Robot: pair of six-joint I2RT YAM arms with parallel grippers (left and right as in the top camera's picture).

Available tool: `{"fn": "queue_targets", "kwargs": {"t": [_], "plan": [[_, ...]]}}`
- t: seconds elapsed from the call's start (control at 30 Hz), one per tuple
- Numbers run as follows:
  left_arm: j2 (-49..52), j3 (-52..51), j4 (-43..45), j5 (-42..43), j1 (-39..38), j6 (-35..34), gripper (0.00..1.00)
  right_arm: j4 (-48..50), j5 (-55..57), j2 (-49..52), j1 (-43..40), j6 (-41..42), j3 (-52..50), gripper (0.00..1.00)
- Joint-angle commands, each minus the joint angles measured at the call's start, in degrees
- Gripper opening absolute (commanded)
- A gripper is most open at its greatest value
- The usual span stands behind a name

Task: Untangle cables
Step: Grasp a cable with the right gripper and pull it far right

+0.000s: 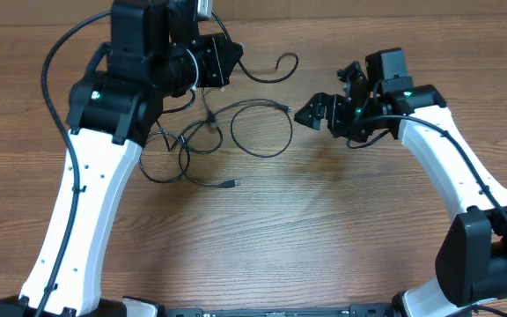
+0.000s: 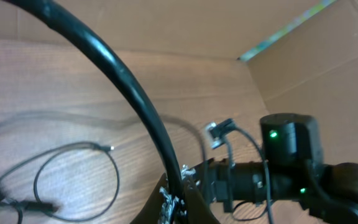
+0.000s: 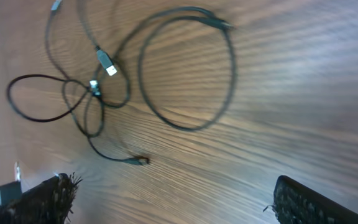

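Thin black cables (image 1: 262, 129) lie in loose loops on the wooden table, with a knot (image 1: 187, 136) at the left and a free plug end (image 1: 231, 183). My left gripper (image 1: 219, 63) is at the back, shut on one black cable; the left wrist view shows that cable (image 2: 123, 81) clamped between the fingers (image 2: 178, 202) and running up to the left. My right gripper (image 1: 322, 111) hangs open and empty to the right of the big loop. The right wrist view shows the loop (image 3: 185, 68), a pale plug (image 3: 106, 62) and the knot (image 3: 95, 87) beyond its wide-open fingers (image 3: 173, 202).
A free cable end curls at the back (image 1: 287, 62). A cardboard wall (image 2: 303, 62) stands behind the table. The right arm (image 2: 291, 168) shows close by in the left wrist view. Bare wood (image 1: 324, 229) lies in front of the cables.
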Motion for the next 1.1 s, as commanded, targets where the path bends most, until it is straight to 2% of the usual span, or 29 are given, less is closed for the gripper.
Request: {"fn": "queue_targets", "kwargs": {"t": [0.0, 0.27, 0.53, 0.57, 0.6, 0.67, 0.73, 0.77, 0.87, 0.9, 1.07], "plan": [[-3.69, 0.63, 1.03, 1.86, 0.92, 1.81, 0.04, 1.97, -2.14, -0.35, 3.02, -0.04, 0.17, 1.0], [-5.09, 0.61, 0.59, 8.33, 0.98, -0.04, 0.04, 8.55, -2.1, -0.35, 8.98, -3.34, 0.17, 1.0], [-5.11, 0.61, 0.76, 10.73, 1.03, -2.47, 0.04, 26.6, -0.13, -0.35, 9.4, -3.06, 0.17, 1.0], [-5.11, 0.61, 0.74, 10.71, 1.03, -2.45, 0.04, 28.15, -0.17, -0.35, 9.42, -3.04, 0.2, 0.97], [-5.11, 0.61, 0.76, 10.64, 1.03, -2.45, 0.04, 29.55, -0.22, -0.35, 9.42, -2.93, 0.2, 0.89], [-5.09, 0.61, 0.83, 9.94, 1.05, -2.43, 0.04, 30.38, -0.35, -0.37, 9.42, -1.55, 0.2, 0.61], [-5.09, 0.61, 0.74, 8.39, 1.05, -2.43, 0.04, 29.55, -0.72, -0.35, 9.42, -1.09, 0.2, 0.41], [-5.09, 0.61, 0.76, 7.63, 1.05, -2.43, 0.04, 28.5, -0.81, -0.35, 9.42, -1.09, 0.2, 0.22], [-5.09, 0.61, 0.81, 7.21, 1.05, -2.43, 0.04, 27.12, -0.81, -0.35, 9.42, -1.11, 0.2, 0.06], [-5.09, 0.61, 0.81, 7.17, 1.05, -2.43, 0.04, 26.43, -0.79, -0.35, 9.4, -1.14, 0.2, 0.04], [-5.09, 0.61, 0.26, 2.78, 1.05, -1.79, 0.04, 20.33, 1.77, -0.35, 9.29, -1.11, 0.2, 0.04]]}}
